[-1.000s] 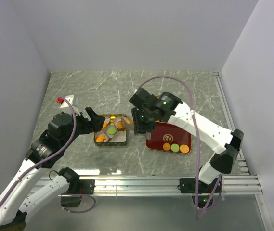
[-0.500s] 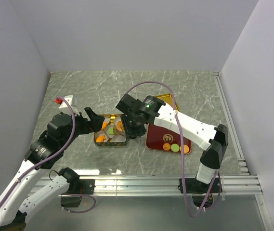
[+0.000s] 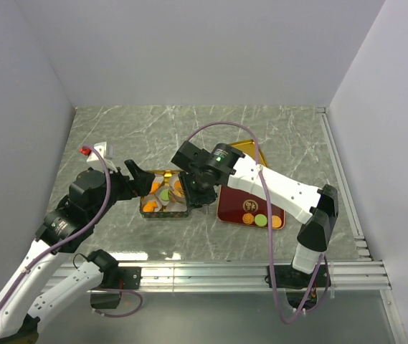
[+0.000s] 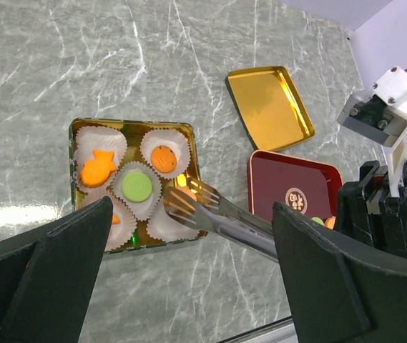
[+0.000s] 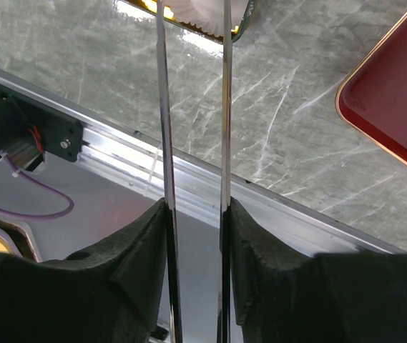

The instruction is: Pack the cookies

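The cookies lie in two places. An orange fish cookie [image 4: 96, 166], a round orange one [image 4: 164, 158] and a green one [image 4: 136, 186] sit in white paper cups in the gold tin [image 4: 74, 153]. More orange and green cookies [image 3: 261, 220] lie on the red tray [image 3: 247, 195]. My right gripper [image 3: 202, 188] is shut on metal tongs [image 4: 217, 213]. The tong tips are over the tin's right side with an orange cookie [image 4: 187, 192] between them. My left gripper [image 3: 138, 183] is open and empty, just left of the tin.
A gold lid [image 4: 269, 107] lies behind the red tray. The tin [image 3: 162, 215] and the red tray sit close together. The table's front metal rail [image 5: 296, 207] runs just below the tongs. White walls enclose the table.
My right arm has swung left from the red tray to over the tin, carrying the tongs. In the last half second it barely moved. The left arm has stayed put.
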You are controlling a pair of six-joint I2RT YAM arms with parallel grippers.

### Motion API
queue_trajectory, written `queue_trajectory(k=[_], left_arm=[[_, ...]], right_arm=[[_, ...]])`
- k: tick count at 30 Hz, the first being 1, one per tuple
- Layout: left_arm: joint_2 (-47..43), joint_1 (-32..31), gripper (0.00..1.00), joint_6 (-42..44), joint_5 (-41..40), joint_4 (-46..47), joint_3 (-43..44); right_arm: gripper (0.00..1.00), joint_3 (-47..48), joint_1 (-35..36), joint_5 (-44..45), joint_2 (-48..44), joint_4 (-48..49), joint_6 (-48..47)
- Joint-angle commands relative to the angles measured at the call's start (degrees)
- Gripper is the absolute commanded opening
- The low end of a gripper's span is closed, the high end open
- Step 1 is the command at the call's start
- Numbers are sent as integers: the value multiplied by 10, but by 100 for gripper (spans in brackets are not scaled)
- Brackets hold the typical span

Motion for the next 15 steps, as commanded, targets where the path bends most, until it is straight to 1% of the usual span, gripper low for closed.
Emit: queue_trajectory(k=[1,2,6,7,13,15], left_arm=[[1,2,99,10,-3,18,7],[3,2,99,10,-2,18,9],[4,2,100,11,-2,17,9],[4,2,99,11,-2,17,9],[2,1,99,7,-1,16,7],[2,2,100,7,-2,17,8]], right_arm=[[43,9,6,8,2,3,3],[46,8,7,8,1,3,3],[51,4,8,8,0,3,4],[52,4,7,20,0,2,4],[54,9,7,31,-3,-7,5],[54,25,7,39,-4,-12,5]])
